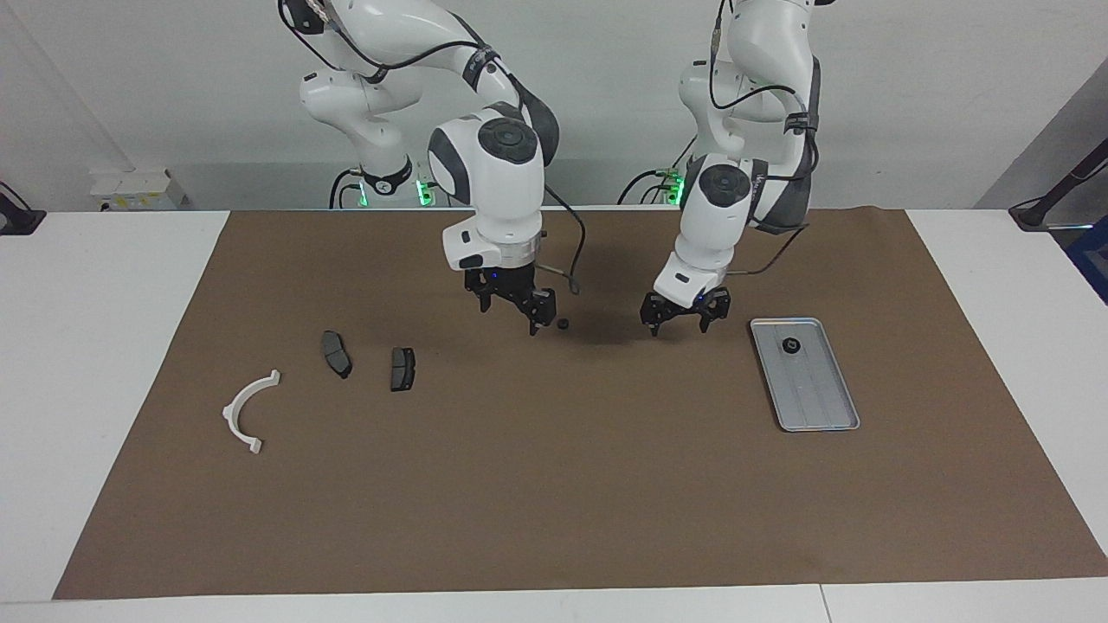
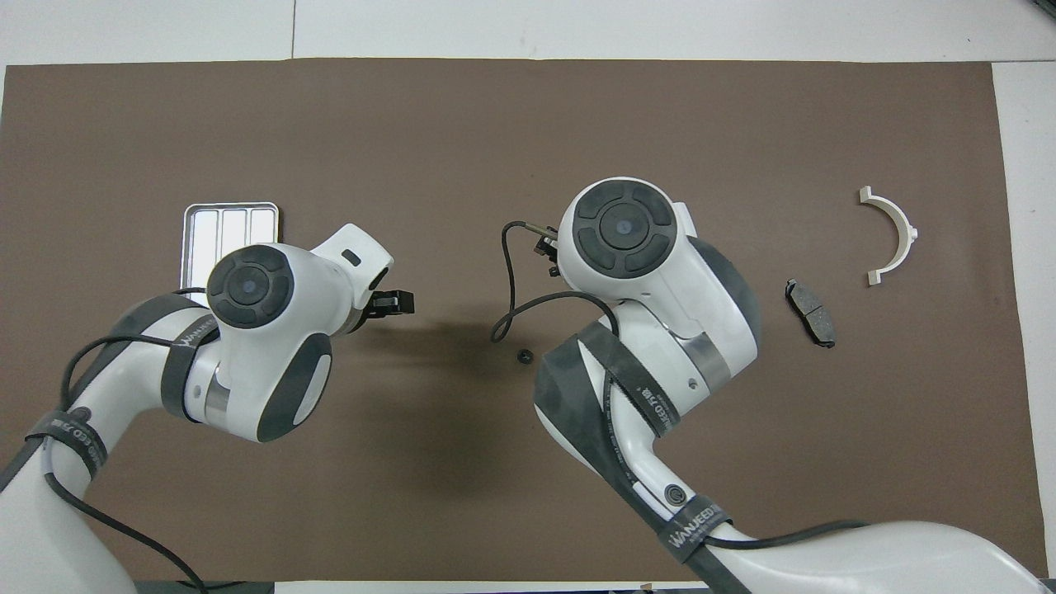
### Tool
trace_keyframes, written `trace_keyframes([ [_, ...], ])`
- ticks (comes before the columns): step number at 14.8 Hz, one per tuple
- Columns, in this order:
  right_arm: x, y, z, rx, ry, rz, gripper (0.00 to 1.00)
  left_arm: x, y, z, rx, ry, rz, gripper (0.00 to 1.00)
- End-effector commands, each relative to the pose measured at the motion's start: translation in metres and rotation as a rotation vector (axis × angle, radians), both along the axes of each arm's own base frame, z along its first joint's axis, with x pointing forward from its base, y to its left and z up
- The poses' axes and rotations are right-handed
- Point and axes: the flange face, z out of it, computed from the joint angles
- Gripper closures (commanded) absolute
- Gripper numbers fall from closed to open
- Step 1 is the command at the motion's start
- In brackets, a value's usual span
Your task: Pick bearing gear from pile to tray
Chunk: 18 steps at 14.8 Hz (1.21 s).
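One small black bearing gear [image 1: 563, 324] [image 2: 523, 356] lies on the brown mat between the two grippers. Another black gear [image 1: 790, 344] rests in the silver tray [image 1: 814, 402], at the end nearer the robots. My right gripper [image 1: 511, 318] hangs open well above the mat beside the loose gear, on the pile's side of it. My left gripper [image 1: 678, 324] is open and low over the mat between that gear and the tray. The pile holds a white arc bracket [image 1: 249, 409] and two dark pads [image 1: 336, 354] [image 1: 402, 369]. From overhead the left arm covers most of the tray [image 2: 231, 221].
The brown mat [image 1: 554, 502] covers most of the white table. Seen from overhead, the right arm hides one dark pad, while the other pad [image 2: 810, 312] and the arc bracket [image 2: 891, 235] show.
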Motion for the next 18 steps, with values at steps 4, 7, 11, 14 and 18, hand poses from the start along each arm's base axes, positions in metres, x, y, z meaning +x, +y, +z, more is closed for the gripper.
trace_keyframes([
  [4, 0.012, -0.094, 0.062, 0.001, 0.006, 0.187, 0.00, -0.043, -0.070, 0.005, 0.011, 0.001, 0.044, 0.02],
  [7, 0.017, -0.137, 0.081, 0.012, -0.004, 0.290, 0.00, -0.056, -0.106, -0.001, 0.006, 0.002, 0.070, 0.02],
  [11, 0.027, -0.195, 0.086, -0.004, 0.000, 0.395, 0.00, -0.051, -0.141, -0.017, 0.005, 0.009, 0.095, 0.02],
  [14, 0.029, -0.225, 0.088, 0.000, 0.005, 0.437, 0.00, -0.046, -0.154, -0.025, 0.003, 0.010, 0.109, 0.02],
  [18, 0.027, -0.233, 0.094, -0.003, 0.005, 0.429, 0.00, -0.044, -0.170, -0.043, 0.014, 0.023, 0.097, 0.02],
])
